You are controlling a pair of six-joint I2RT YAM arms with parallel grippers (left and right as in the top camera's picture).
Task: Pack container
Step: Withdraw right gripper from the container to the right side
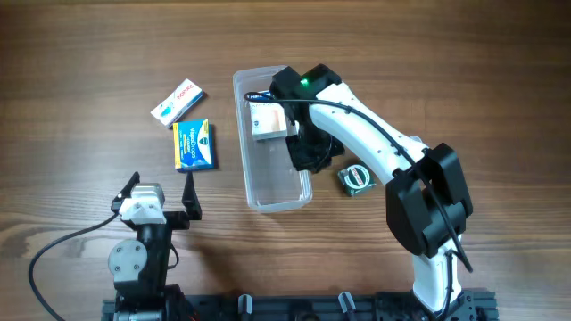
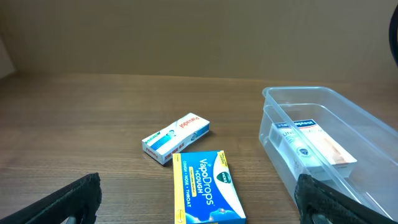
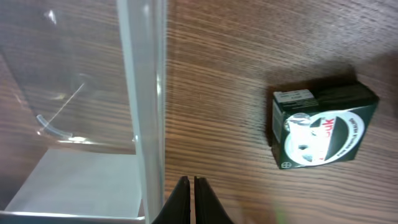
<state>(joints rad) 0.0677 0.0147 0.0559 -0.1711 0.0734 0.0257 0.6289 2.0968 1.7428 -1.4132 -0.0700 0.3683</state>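
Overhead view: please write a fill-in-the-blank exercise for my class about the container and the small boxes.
The container holds ___ white box. The VapoDrops box is coloured ___. The dark green box lies to the container's ___. The right arm's fingers are ___.
Missing words: one; blue; right; shut.

Even, fairly bright light, soft shadows on the table (image 1: 71, 134). Right wrist view's kinda blurry, with glare on the container (image 3: 142, 93) wall.

Clear container (image 1: 272, 183). Left: cough-drop box (image 1: 194, 144) blue-yellow; far box (image 1: 177, 100) white-blue. Right: small box (image 1: 356, 178) dark green, white oval. Brown woodgrain table (image 1: 71, 134).
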